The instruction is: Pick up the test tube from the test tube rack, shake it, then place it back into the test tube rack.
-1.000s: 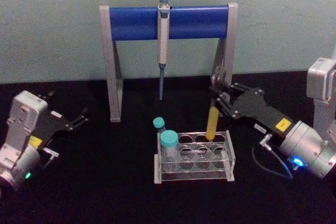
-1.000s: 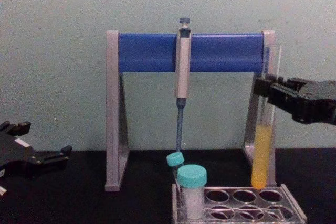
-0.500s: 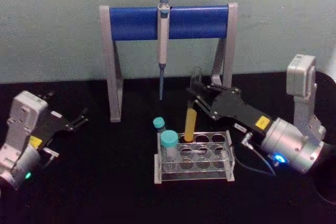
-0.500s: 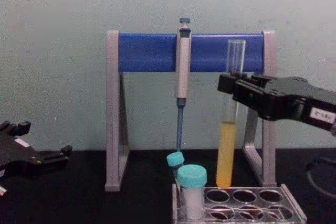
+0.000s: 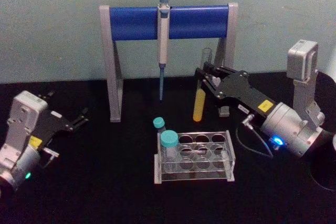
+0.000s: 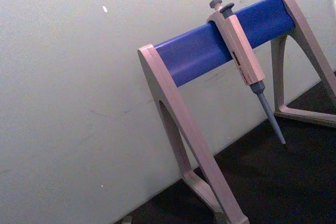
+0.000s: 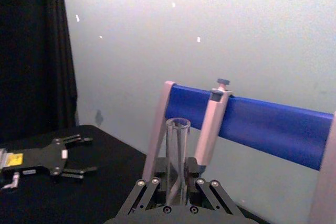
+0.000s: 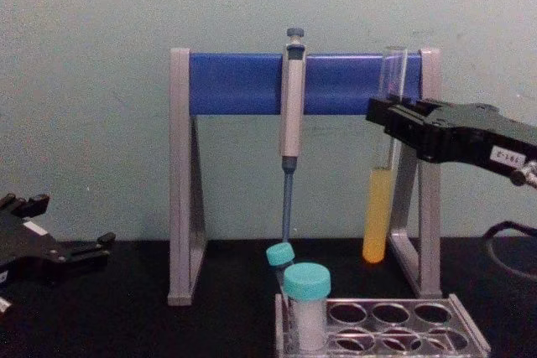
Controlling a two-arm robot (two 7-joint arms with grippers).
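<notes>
The test tube (image 5: 198, 105), clear glass with yellow liquid in its lower part, hangs nearly upright in the air above and behind the test tube rack (image 5: 229, 153). My right gripper (image 5: 202, 75) is shut on its upper part. In the chest view the test tube (image 8: 377, 217) has its bottom well above the rack (image 8: 471, 330), with the right gripper (image 8: 389, 118) coming in from the right. The right wrist view shows the tube's open top (image 7: 177, 145) standing between the fingers. My left gripper (image 5: 79, 118) is held open a little above the table at the far left.
Two teal-capped tubes (image 5: 169, 140) (image 5: 159, 124) stand in the rack's left end. Behind it is the grey-and-blue pipette stand (image 5: 131, 22) with a pipette (image 5: 163, 30) hanging from its bar. The stand's right leg (image 8: 430, 199) is close behind the held tube.
The right gripper swung the tube left from over the rack's back right hole. It has now moved back a little to the right and higher, so the tube's bottom is further above the rack.
</notes>
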